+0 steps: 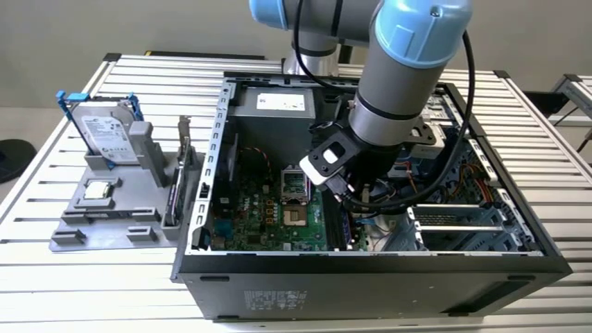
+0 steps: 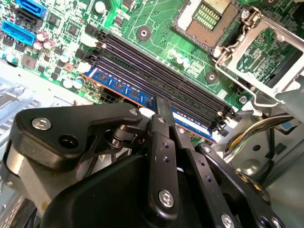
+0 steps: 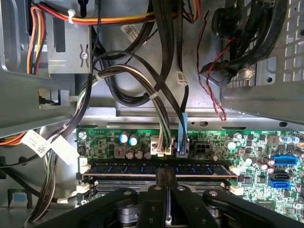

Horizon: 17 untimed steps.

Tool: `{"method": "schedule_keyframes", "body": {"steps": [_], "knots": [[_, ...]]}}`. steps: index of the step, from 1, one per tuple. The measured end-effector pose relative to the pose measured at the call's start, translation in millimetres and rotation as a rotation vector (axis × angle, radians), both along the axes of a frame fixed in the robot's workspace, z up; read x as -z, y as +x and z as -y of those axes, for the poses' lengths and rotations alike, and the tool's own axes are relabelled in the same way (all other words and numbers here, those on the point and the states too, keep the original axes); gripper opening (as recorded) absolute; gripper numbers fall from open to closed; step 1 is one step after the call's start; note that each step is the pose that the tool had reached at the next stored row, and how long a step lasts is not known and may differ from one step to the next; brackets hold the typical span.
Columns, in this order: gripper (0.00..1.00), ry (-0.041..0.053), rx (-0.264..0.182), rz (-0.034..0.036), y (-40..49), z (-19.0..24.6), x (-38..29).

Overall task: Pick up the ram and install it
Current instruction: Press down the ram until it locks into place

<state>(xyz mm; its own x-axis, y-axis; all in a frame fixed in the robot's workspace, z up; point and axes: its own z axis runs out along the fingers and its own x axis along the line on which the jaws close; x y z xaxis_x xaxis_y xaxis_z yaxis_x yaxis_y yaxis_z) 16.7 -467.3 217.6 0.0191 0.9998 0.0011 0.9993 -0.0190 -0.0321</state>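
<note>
Am holding end effector (image 2: 164, 111) closed on ram (image 2: 124, 90), fingers pinching its middle so stick is staying level. Ram is sitting in outermost slot of motherboard (image 2: 156, 21), inside computer case (image 1: 213, 139) on worktop (image 1: 55, 277).

Blue ram (image 3: 156, 168) amid black slots (image 2: 161, 80) on green motherboard (image 1: 268, 215); black case (image 1: 370, 284), grey-and-blue arm (image 1: 407, 62), silver slatted bench (image 1: 93, 277).
</note>
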Motion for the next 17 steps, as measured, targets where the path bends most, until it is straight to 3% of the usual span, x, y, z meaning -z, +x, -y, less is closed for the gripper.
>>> {"method": "schedule_keyframes", "body": {"steps": [17], "knots": [[0.00, -0.0015, 0.000, -0.0004, 0.0, -0.2, 1.0]]}}
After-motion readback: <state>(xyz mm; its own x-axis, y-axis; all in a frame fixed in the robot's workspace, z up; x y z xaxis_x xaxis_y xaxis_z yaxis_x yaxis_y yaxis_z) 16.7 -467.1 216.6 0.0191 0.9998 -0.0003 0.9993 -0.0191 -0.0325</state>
